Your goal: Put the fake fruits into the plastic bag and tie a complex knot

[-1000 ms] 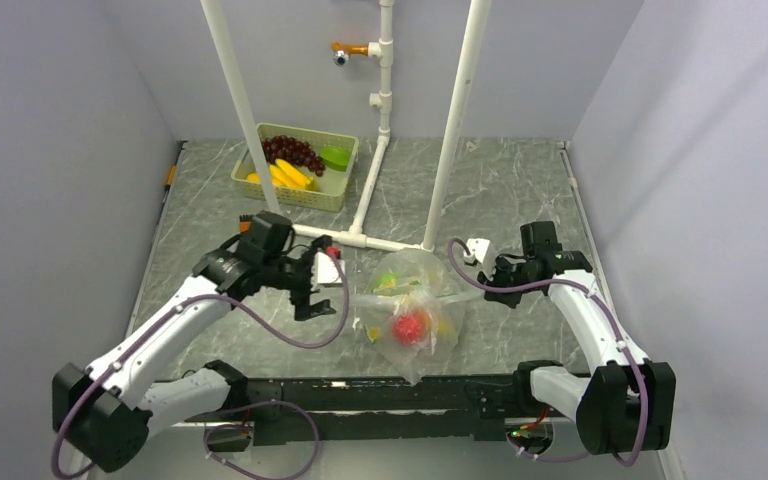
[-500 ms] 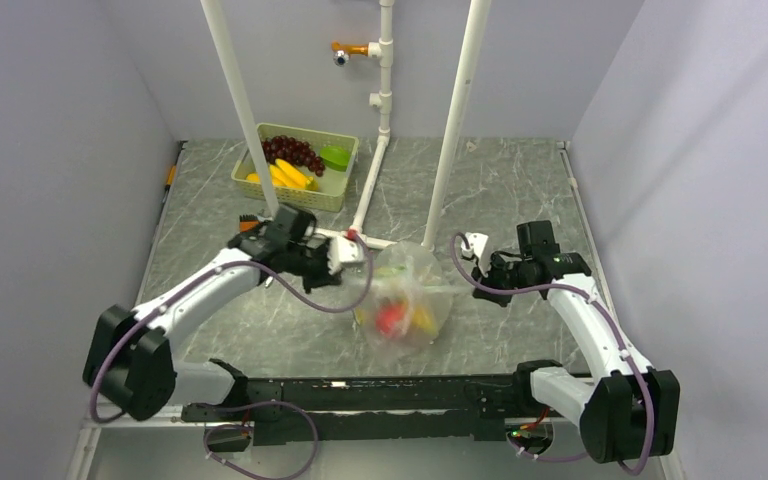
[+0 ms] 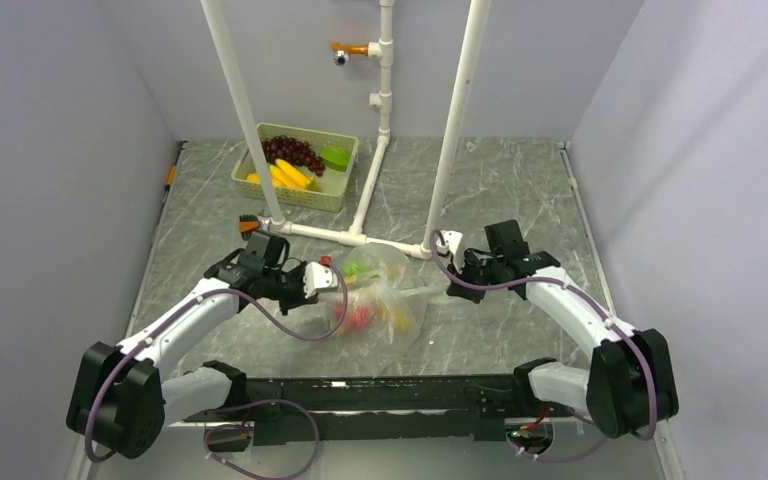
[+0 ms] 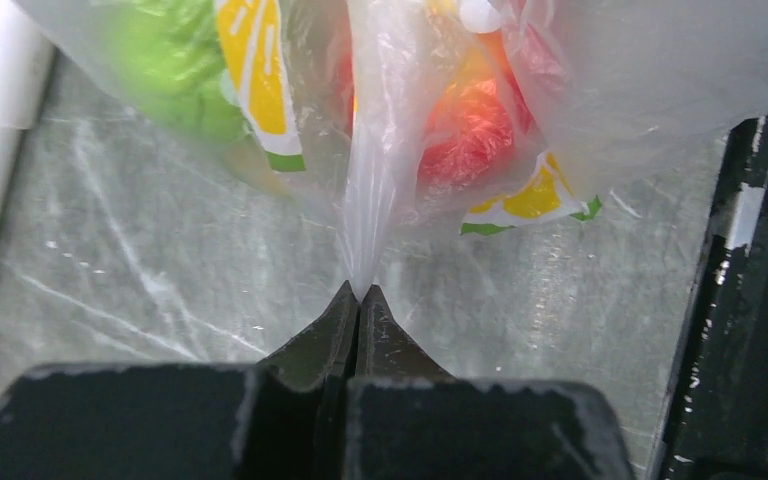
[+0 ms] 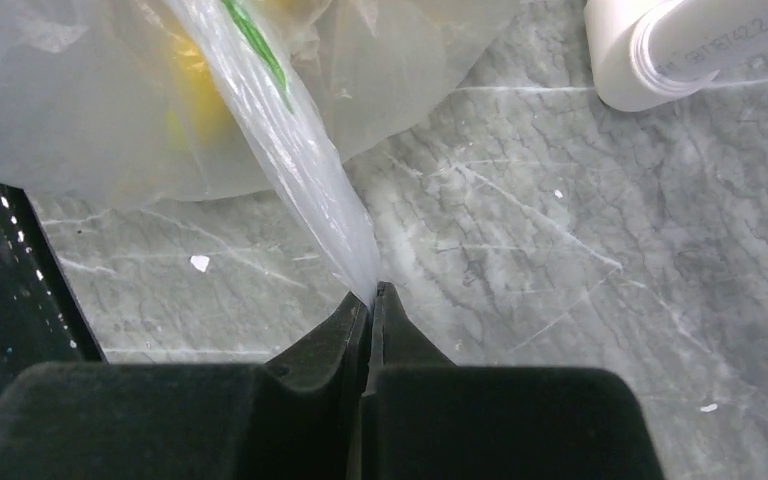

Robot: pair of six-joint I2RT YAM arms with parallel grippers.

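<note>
Plastic bag (image 3: 385, 300) lies on the grey marbled table (image 3: 520, 190) between the two arms, just in front of the white pipe frame (image 3: 360, 238). Seen through the film are a red fruit (image 3: 358, 318), a green fruit (image 3: 356, 268) and a yellow piece (image 3: 398, 318). Left gripper (image 4: 358, 297): jaws pressed together on a thin gathered strand of the bag's film at its left side. Right gripper (image 5: 371, 296): jaws pinched tight on a stretched tail of film running from the bag's right side. Whether a knot is formed cannot be told. Pale green basket (image 3: 305, 200), back left and well apart from the bag, holds dark grapes (image 3: 293, 152), yellow bananas (image 3: 285, 175) and a green piece (image 3: 336, 157).
</note>
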